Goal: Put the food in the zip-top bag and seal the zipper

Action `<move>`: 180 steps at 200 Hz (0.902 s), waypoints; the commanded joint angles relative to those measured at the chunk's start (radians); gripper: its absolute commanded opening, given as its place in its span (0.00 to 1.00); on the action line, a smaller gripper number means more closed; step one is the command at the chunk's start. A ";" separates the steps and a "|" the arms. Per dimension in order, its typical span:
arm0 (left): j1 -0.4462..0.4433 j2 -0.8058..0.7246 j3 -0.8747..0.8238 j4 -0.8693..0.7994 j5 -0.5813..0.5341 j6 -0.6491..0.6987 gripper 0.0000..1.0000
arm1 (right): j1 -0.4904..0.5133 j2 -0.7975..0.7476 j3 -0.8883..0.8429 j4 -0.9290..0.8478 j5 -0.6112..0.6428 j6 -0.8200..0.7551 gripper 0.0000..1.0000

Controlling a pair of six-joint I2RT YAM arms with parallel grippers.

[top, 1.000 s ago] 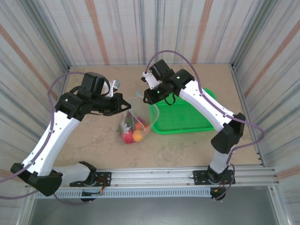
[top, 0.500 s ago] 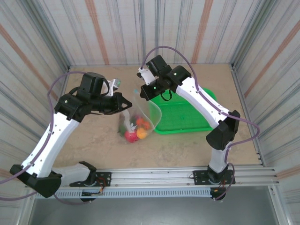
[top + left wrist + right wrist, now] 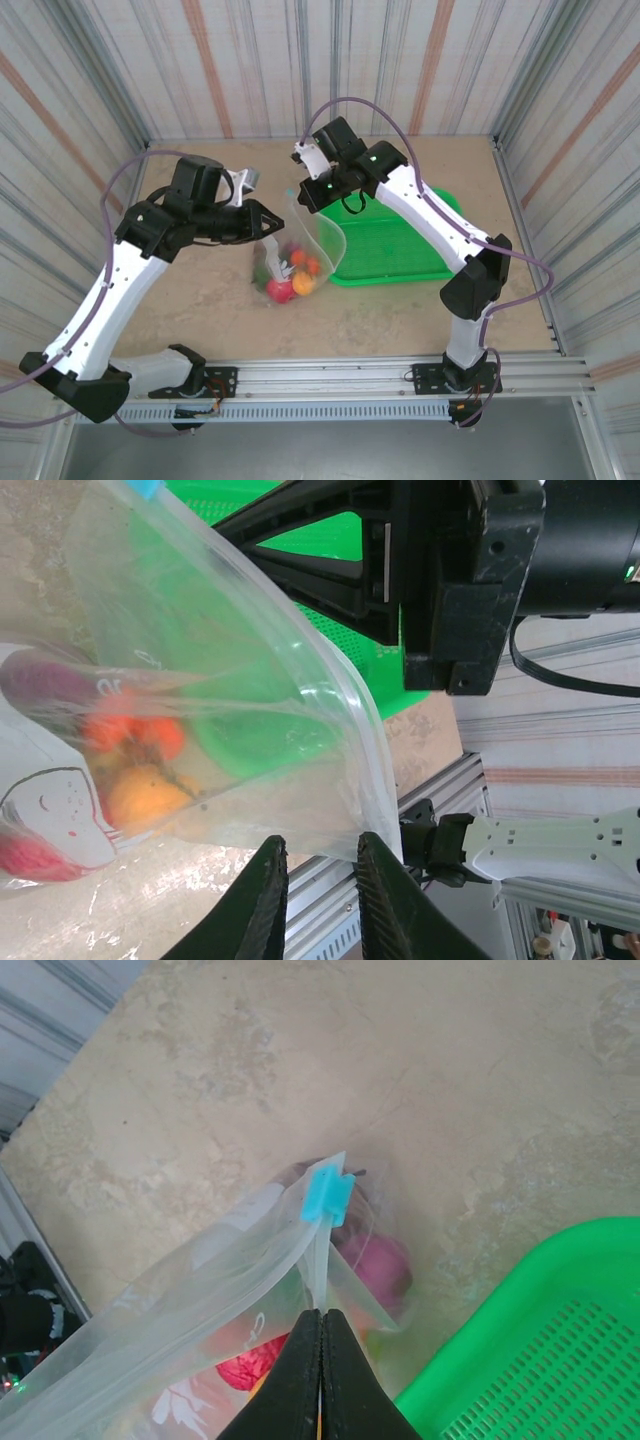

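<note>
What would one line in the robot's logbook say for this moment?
food: inside zip-top bag | right gripper: jaws shut on bag edge near blue slider | left gripper: jaws apart beside bag

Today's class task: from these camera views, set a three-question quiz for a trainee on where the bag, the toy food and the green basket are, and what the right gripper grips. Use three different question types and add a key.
1. Fill in: in the top view, the green mesh plastic basket sits on the ____ arm's side of the clear plastic zip-top bag.
2. True or false: the small toy fruits and vegetables lie in the basket.
3. Choose one: the right gripper is shut on
A. the bag's edge, just below the light-blue slider tab
B. the basket's rim
C. a toy fruit

Key: 1 right; 2 false, they are inside the bag; 3 A.
</note>
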 commanded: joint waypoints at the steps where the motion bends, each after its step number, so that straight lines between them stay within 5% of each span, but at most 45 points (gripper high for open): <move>1: -0.006 -0.036 0.025 -0.034 -0.035 0.039 0.25 | -0.036 -0.078 -0.060 -0.031 0.030 -0.016 0.21; 23: -0.006 -0.041 0.015 -0.035 -0.036 0.041 0.25 | -0.071 -0.134 -0.188 0.003 0.010 -0.009 0.39; 65: -0.006 -0.036 0.012 -0.034 -0.036 0.041 0.25 | -0.100 -0.159 -0.312 0.082 -0.145 0.003 0.43; 157: -0.001 -0.033 0.040 -0.052 -0.051 0.037 0.26 | -0.087 -0.028 -0.205 0.151 -0.300 0.019 0.38; 180: 0.003 -0.039 0.048 -0.054 -0.048 0.034 0.26 | -0.082 -0.026 -0.209 0.165 -0.309 0.006 0.23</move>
